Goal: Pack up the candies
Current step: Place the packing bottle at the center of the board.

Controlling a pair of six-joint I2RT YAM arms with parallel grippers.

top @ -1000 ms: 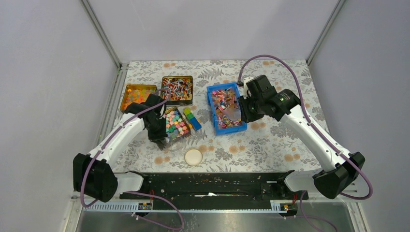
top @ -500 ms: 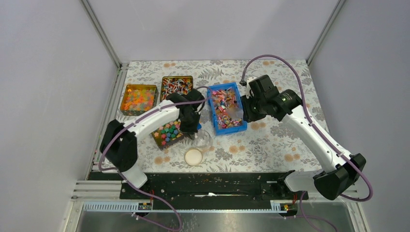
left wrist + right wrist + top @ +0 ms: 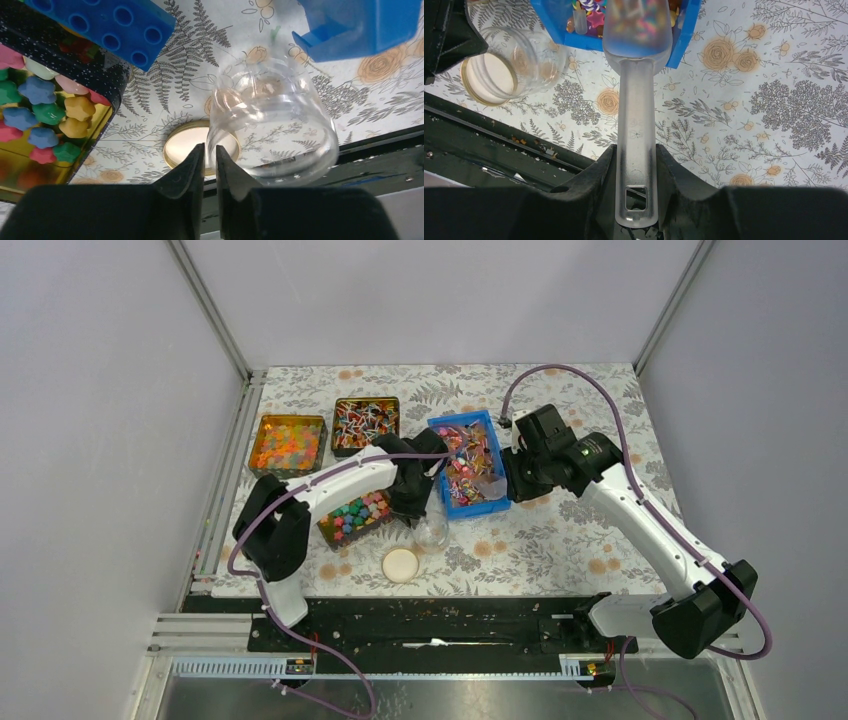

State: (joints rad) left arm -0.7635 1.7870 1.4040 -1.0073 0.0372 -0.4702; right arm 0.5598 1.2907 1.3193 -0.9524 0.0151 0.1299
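The candies are tiny mixed-colour wrapped sweets filling a blue bin. My right gripper is shut on the handle of a frosted plastic scoop. The scoop's bowl hangs over the bin's near end, and colours show through it. My left gripper is shut on the rim of a clear glass jar, held just left of the bin's front corner. In the left wrist view the fingertips pinch the jar wall. The jar looks empty. It also shows in the right wrist view.
A round cream lid lies on the cloth near the jar. A tin of pastel flower blocks with toy bricks sits under my left arm. A tin of orange balls and a tin of wrapped sweets stand behind. A black rail lines the near edge.
My left arm has swung right from the flower tin's left side, carrying the jar to the blue bin's front corner. My right gripper with the scoop has shifted slightly toward the bin's near end.
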